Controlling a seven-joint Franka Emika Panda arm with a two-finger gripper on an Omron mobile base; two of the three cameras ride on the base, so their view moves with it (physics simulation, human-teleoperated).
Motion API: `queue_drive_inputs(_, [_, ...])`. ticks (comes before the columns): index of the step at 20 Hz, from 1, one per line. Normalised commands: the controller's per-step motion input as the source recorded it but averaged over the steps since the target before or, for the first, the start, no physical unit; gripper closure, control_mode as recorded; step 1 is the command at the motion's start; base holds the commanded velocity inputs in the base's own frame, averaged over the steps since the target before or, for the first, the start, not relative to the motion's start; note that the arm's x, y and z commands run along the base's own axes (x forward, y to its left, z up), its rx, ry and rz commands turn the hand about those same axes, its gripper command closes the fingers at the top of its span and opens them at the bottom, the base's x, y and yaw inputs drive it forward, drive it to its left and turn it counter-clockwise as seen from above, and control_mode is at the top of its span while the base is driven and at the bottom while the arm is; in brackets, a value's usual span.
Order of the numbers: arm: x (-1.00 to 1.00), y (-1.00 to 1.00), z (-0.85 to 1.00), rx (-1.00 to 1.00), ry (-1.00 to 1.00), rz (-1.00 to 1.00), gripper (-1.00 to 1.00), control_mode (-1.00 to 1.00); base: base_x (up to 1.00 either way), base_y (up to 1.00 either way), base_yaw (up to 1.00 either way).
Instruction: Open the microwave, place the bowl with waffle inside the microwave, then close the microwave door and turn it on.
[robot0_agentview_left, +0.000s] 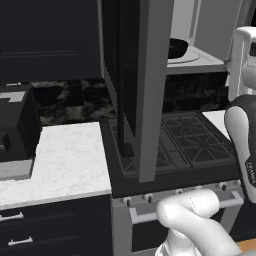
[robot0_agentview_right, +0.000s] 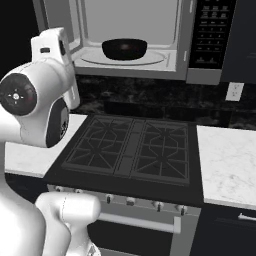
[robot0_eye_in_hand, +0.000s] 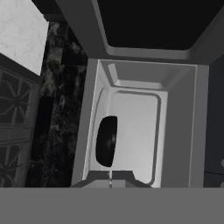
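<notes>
The microwave (robot0_agentview_right: 183, 45) hangs above the stove with its cavity exposed. Its door (robot0_agentview_left: 145, 90) is swung fully out to the left, and its dark window (robot0_eye_in_hand: 153, 26) runs across the top of the hand view. The black bowl (robot0_agentview_right: 125, 49) sits inside on the pale turntable (robot0_agentview_right: 155, 60); it also shows as bowl (robot0_agentview_left: 176, 47) and, rolled sideways, as bowl (robot0_eye_in_hand: 107, 141). No waffle can be made out in it. My gripper (robot0_eye_in_hand: 109, 178) is outside the cavity, facing in, fingertips together and holding nothing. My white hand (robot0_agentview_right: 52, 47) hovers left of the opening.
The gas stove (robot0_agentview_right: 132, 147) lies below, with knobs and an oven handle (robot0_agentview_right: 135, 220) at its front. White marble counters (robot0_agentview_left: 65, 160) flank it. A small black appliance (robot0_agentview_left: 15, 130) stands at the far left. The control panel (robot0_agentview_right: 210, 30) is right of the cavity.
</notes>
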Motion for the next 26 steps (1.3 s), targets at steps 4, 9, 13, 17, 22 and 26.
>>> queue_drive_inputs(4, [-1.00, 0.19, 0.00, 0.00, 0.00, 0.00, 1.00, -1.00, 0.00, 0.00, 0.00])
queue_drive_inputs(9, [-1.00, 0.30, 0.00, 0.00, 0.00, 0.00, 1.00, -1.00, 0.00, 0.00, 0.00])
queue_drive_inputs(13, [-0.97, 0.49, -0.01, -0.01, 0.00, 0.00, 1.00, -1.00, 0.00, 0.00, 0.00])
queue_drive_inputs(17, [-0.78, 0.46, 0.00, 0.00, 0.01, -0.01, 1.00, -1.00, 0.00, 0.00, 0.00])
queue_drive_inputs(22, [-0.63, 0.48, 0.00, -0.04, 0.07, -0.02, 1.00, -1.00, 0.00, 0.00, 0.00])
queue_drive_inputs(26, [-0.38, 0.54, -0.05, -0.07, 0.01, -0.01, 1.00, -1.00, 0.00, 0.00, 0.00])
